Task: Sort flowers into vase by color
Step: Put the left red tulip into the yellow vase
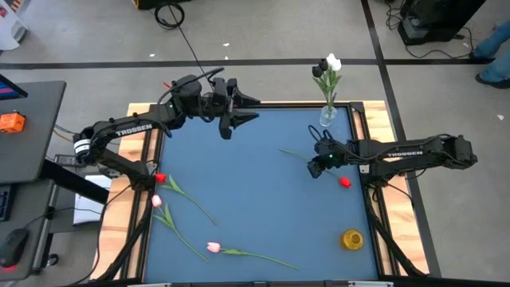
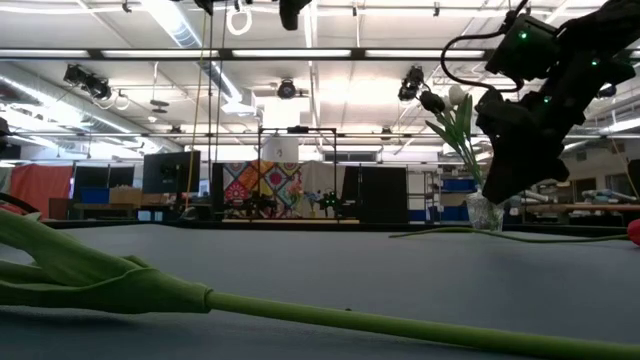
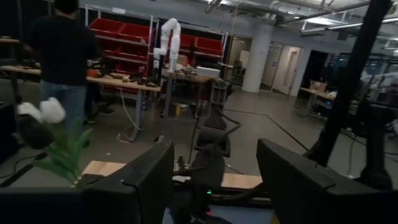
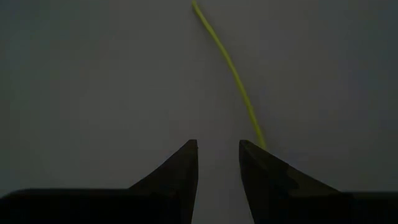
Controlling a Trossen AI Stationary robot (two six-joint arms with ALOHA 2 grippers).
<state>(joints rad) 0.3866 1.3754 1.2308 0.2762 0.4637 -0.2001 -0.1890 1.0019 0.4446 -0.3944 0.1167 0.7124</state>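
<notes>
Right gripper: the right gripper was held low over the blue table near its right edge, just above a red tulip; its fingers were seen slightly parted, a narrow gap between them, with nothing pinched.
Red tulip: the head lay just beside the gripper, and its thin green stem ran across the table and passed under one fingertip.
Left gripper: the left gripper was held raised at the table's far edge, its fingers spread wide and empty.
Glass vase: the glass vase was stood at the far right corner, with two white tulips and two black tulips upright in it.
Yellow vase: a yellow vase was seen near the right front corner, well apart from the flowers.
Remaining flowers: another red tulip and two pink tulips were left lying along the left and front of the table.
Background: a person was seen standing in the room beyond.
</notes>
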